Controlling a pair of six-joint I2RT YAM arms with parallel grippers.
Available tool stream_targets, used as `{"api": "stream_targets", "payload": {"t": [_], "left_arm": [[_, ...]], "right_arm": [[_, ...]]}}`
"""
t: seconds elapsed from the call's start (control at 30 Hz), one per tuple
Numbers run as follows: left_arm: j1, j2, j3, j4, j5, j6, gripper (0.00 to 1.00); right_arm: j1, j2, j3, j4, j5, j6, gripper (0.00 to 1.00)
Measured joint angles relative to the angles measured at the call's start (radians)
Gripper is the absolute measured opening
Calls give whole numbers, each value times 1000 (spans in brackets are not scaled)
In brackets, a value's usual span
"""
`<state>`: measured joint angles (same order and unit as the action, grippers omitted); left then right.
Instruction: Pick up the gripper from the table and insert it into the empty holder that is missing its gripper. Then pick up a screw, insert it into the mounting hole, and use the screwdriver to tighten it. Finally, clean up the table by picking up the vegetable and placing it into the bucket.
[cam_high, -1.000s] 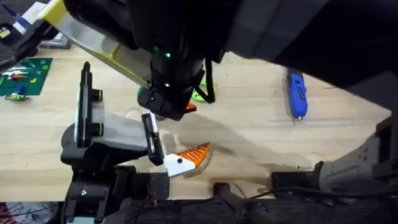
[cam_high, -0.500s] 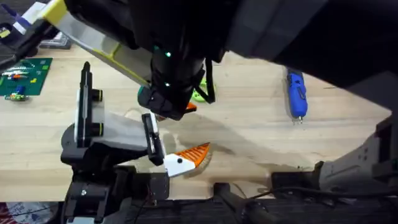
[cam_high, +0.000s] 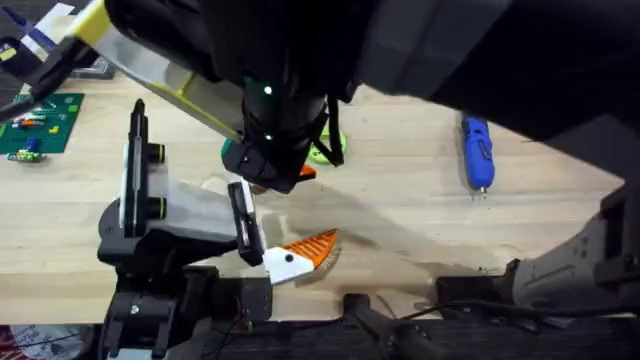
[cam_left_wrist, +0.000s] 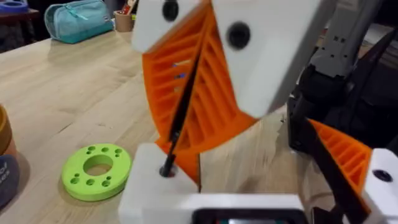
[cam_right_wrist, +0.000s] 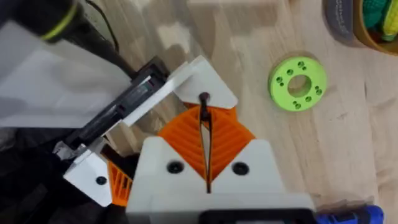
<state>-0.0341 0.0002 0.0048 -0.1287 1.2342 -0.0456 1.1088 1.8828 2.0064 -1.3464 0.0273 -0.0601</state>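
The right tool (cam_right_wrist: 205, 149) stays clenched on a thin black screw (cam_right_wrist: 204, 115) above the holder (cam_high: 190, 215), nothing having shifted since earlier. The gripper (cam_high: 305, 253) sits off the desk (cam_high: 400, 200), fitted to the holder's plate, its long axis slanting, tip pointing away toward the far-right screwdriver (cam_high: 477, 152).

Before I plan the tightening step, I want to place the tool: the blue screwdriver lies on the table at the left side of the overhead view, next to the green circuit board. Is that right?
Not quite. The blue screwdriver does lie on the table, but at the right side of the overhead view, far from the green circuit board, which sits at the left edge.
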Motion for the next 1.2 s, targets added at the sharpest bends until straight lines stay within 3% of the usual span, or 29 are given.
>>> {"api": "stream_targets", "payload": {"t": [1.2], "left_arm": [[2, 3, 0, 1, -12, -26, 987]], "right_arm": [[7, 51, 5, -1, 22, 0, 8]]}}
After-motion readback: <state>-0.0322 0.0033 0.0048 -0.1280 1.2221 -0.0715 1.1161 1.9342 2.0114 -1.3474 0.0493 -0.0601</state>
